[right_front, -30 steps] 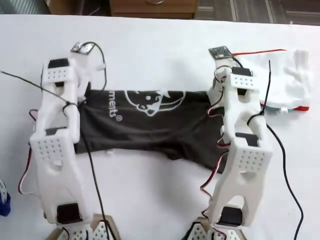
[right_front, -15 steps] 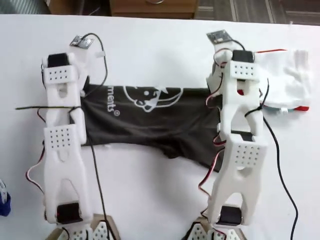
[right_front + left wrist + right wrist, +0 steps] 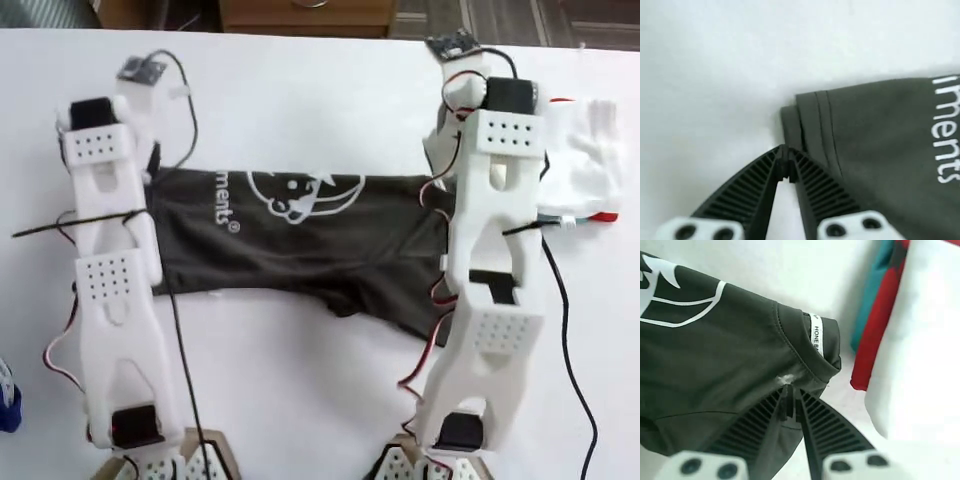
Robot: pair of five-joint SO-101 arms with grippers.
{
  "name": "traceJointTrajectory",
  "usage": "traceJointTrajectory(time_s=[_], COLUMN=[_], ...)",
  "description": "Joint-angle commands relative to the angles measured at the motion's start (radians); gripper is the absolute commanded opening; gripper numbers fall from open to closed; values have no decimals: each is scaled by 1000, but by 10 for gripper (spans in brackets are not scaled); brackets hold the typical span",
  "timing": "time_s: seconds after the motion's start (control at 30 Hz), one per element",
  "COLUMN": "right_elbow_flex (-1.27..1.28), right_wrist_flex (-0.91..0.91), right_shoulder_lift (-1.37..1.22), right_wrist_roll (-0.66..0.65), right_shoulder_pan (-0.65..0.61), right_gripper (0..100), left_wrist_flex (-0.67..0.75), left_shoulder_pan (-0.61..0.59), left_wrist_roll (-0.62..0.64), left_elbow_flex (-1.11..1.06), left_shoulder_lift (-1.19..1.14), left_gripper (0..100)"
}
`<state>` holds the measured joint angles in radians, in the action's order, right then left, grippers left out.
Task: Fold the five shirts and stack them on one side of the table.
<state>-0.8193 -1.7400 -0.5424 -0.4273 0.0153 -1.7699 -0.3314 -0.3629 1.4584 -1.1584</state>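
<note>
A dark grey shirt with a white print lies spread across the middle of the white table, partly folded lengthwise. My left gripper is shut and empty over the hem corner of the shirt at its left end. At the shirt's right end my right gripper is shut and empty above the fabric just below the collar. Both arms stretch over the shirt's two ends. A stack of folded shirts, white on top, lies at the far right.
Red and teal cloth shows under the white shirt of the stack, close to my right gripper. A blue object sits at the table's left edge. Wooden furniture stands beyond the far edge.
Both arms have stretched toward the table's far side, and the shirt's two ends have shifted slightly.
</note>
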Motion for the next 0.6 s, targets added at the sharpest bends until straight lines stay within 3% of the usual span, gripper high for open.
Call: traceJointTrajectory(time_s=[0.0, 0.17, 0.33, 0.57], right_elbow_flex=[97, 371, 836, 1356], right_wrist_flex=[-2, 147, 380, 604], right_shoulder_lift=[145, 328, 572, 840], right_wrist_roll=[-9, -9, -11, -12], right_shoulder_pan=[-27, -35, -36, -73], right_gripper=[21, 21, 20, 20], left_wrist_flex=[-21, -21, -5, 216], left_shoulder_pan=[5, 41, 86, 106], left_wrist_roll=[-6, -6, -9, -11], left_elbow_flex=[-50, -380, -816, -1406], left_shoulder_lift=[172, 393, 624, 925], left_gripper=[27, 27, 26, 26])
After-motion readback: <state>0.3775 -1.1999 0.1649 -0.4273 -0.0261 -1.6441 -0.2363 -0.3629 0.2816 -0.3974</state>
